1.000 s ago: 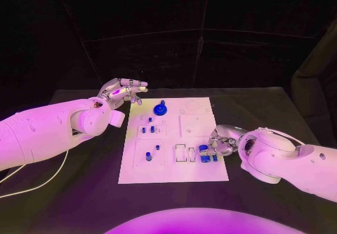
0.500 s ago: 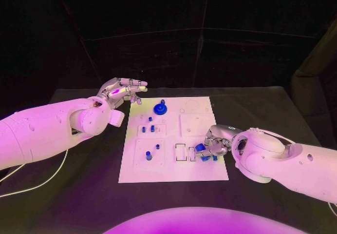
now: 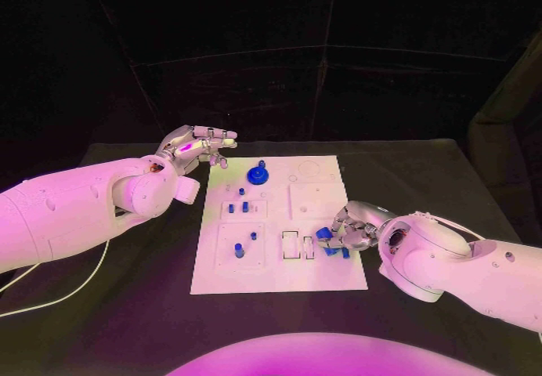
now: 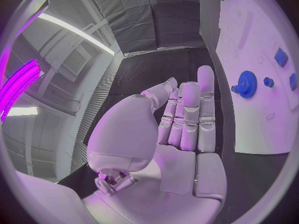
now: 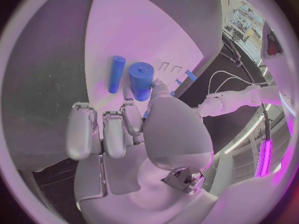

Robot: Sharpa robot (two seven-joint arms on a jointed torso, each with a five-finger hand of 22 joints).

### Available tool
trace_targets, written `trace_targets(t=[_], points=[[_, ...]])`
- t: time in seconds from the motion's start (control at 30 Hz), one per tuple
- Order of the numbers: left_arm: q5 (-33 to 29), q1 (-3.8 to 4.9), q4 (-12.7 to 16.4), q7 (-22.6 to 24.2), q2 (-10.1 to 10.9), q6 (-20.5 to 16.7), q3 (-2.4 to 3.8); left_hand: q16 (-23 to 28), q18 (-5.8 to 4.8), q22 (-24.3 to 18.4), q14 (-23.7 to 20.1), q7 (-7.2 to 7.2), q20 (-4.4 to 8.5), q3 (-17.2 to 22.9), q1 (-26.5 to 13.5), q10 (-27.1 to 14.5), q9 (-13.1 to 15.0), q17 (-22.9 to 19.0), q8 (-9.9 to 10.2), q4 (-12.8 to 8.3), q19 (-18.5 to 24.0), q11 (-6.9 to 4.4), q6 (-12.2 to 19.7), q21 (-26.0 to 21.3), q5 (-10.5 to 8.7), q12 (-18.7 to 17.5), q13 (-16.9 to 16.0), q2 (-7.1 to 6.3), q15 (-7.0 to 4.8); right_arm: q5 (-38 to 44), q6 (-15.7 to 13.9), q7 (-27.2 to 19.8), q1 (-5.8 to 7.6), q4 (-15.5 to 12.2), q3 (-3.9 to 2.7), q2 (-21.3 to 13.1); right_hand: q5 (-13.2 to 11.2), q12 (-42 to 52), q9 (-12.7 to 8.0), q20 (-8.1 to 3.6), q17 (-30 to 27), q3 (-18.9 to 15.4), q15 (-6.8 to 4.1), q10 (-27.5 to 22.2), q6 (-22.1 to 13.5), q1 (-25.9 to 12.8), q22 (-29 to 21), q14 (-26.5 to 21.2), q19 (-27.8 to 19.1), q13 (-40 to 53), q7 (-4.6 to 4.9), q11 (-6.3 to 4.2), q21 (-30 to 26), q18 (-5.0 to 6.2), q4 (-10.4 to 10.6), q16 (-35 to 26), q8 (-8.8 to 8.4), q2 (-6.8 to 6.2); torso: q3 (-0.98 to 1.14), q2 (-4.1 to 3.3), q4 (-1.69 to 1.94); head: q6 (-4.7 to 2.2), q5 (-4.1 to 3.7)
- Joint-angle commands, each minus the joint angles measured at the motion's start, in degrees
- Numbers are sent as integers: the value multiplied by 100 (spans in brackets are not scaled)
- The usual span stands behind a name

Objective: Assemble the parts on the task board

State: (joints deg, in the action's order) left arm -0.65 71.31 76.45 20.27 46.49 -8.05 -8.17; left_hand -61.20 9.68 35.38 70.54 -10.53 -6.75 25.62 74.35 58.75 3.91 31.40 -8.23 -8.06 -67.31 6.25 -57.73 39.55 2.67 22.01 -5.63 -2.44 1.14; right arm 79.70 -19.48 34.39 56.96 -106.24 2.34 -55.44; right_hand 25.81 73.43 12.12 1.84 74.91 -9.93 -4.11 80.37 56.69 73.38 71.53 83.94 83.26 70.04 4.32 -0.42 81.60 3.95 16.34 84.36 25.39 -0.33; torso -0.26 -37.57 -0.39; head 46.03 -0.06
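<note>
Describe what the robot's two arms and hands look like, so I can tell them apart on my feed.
Both arms are smooth, rounded white shells. Each ends in a silver, segmented metal hand: left hand, right hand. A thin pale cable trails on the table below the left arm. The right arm shows one too.

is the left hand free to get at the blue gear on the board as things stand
Probably yes. The left hand hovers open and empty just beside the board's far corner, and the blue gear stands close by with nothing between them.
</note>
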Motion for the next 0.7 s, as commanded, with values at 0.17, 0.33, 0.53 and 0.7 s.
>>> trace_targets(t=[0.17,0.33,0.53,0.7], points=[[-16,8,-1,-13,-21,86,3,5,75,0,-51,-2,1,-28,-46,-45,-3,-5,-22,0,43,-8,29,-37,26,37,5,-7,1,-794,-559,-312,15,-211,-8,-45,31,23,89,-5,309,-15,-33,40,72,18,4,389,18,0,-42,-16,36,-41,4,15,14,61,-4,-3,22,-24,-11],[-16,8,2,-15,-31,90,3,5,75,0,-51,-2,1,-28,-46,-45,-3,-5,-22,0,43,-8,29,-37,26,37,5,-7,1,-944,-514,-334,17,-222,-9,70,34,38,104,-12,344,-47,-38,60,90,-36,34,395,30,29,-48,-21,50,-47,23,31,9,84,-7,-8,25,-27,-10],[-16,8,1,-19,-38,95,3,3,75,-3,-55,-5,-3,-38,-69,-62,-5,-14,-22,11,45,-5,44,-42,26,44,8,-9,4,-1031,-423,-275,18,-136,-10,310,40,54,129,-18,371,-81,-47,83,132,-89,62,400,41,64,-65,-33,64,-52,25,44,15,111,-6,-5,9,-10,8],[-16,8,2,-25,-47,101,3,3,75,-3,-55,-5,-3,-38,-69,-62,-5,-14,-22,11,45,-5,44,-42,26,44,8,-9,4,-1023,-467,-156,19,-3,-10,518,50,44,155,-26,372,-97,-57,86,176,-108,62,399,42,66,-83,-47,65,-52,21,44,29,138,-12,-10,16,-2,24]])
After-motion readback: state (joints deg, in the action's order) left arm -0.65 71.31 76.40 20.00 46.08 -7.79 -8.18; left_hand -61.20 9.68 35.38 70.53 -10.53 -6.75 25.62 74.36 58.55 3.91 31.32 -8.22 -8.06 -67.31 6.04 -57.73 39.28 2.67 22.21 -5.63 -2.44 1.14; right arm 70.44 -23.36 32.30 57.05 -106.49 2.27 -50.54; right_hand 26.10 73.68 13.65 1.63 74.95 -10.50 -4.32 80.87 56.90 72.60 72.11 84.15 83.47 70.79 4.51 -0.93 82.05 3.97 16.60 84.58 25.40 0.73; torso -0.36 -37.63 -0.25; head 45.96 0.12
